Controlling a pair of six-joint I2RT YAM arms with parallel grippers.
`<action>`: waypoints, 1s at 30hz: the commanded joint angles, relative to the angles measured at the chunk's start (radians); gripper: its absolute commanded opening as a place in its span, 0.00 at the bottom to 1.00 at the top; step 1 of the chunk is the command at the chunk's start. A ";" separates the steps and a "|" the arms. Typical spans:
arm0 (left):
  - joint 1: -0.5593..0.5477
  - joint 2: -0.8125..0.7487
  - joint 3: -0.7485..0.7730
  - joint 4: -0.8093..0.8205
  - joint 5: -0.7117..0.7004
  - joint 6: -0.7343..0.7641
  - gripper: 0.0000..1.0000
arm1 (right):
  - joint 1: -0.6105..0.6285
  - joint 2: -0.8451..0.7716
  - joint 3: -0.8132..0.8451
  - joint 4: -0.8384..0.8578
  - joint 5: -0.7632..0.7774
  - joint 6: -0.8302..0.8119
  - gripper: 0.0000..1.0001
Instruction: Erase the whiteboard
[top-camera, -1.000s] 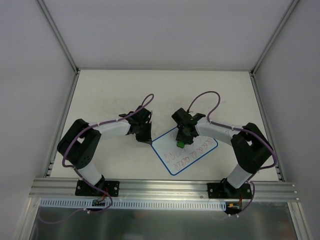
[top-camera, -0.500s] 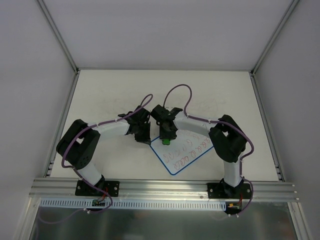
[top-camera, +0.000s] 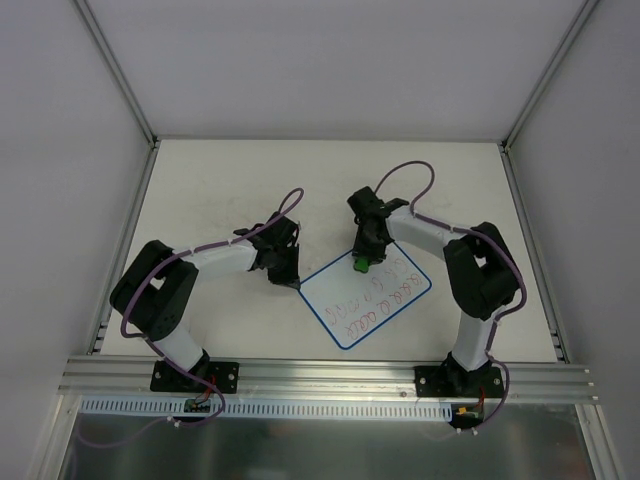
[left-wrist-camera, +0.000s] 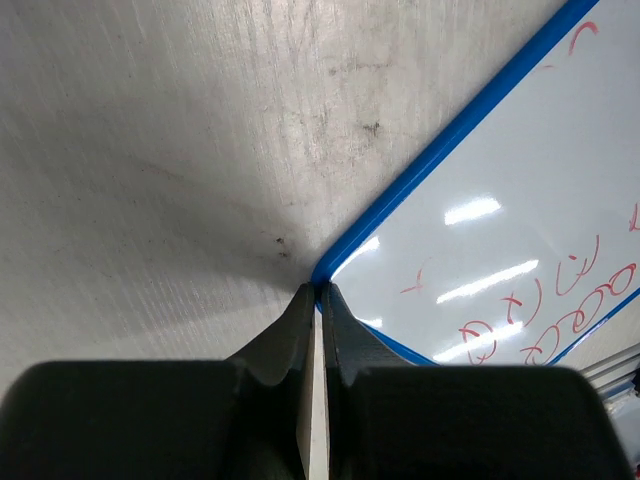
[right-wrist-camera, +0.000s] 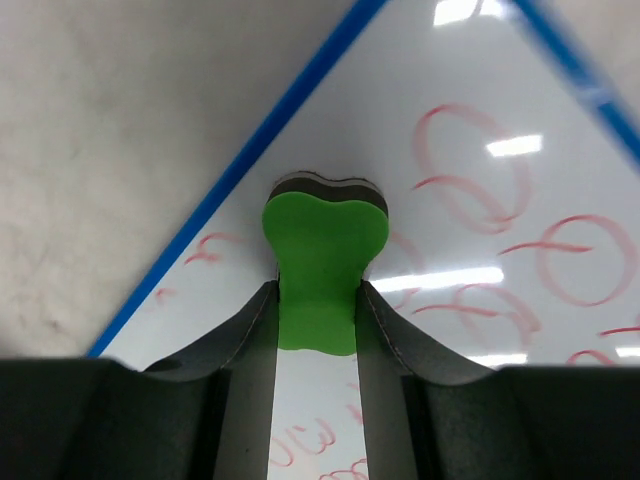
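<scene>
The whiteboard (top-camera: 372, 305), white with a thin blue rim, lies tilted on the table between the arms and carries red scribbles; it also shows in the left wrist view (left-wrist-camera: 520, 220) and the right wrist view (right-wrist-camera: 470, 130). My right gripper (top-camera: 361, 262) is shut on the green bone-shaped eraser (right-wrist-camera: 322, 260), which rests on the board near its upper rim. The eraser also shows in the top view (top-camera: 359, 266). My left gripper (top-camera: 293, 283) is shut, its tips (left-wrist-camera: 318, 292) pressed against the board's left corner.
The white tabletop (top-camera: 220, 190) has faint smudges and is bounded by grey walls and aluminium rails (top-camera: 320, 372). Purple cables loop above both arms.
My right gripper with the eraser swept left across the board's upper part, then back right and up to near the upper rim. The left arm stayed at the corner.
</scene>
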 joint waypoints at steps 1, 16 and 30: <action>0.007 0.028 -0.065 -0.129 -0.100 0.040 0.00 | -0.097 0.000 -0.058 -0.059 0.107 -0.070 0.00; 0.007 0.030 -0.042 -0.130 -0.080 0.035 0.00 | 0.104 0.133 0.165 -0.083 0.003 -0.067 0.00; 0.008 0.019 -0.045 -0.130 -0.088 0.035 0.00 | 0.162 0.229 0.261 -0.100 -0.002 -0.096 0.00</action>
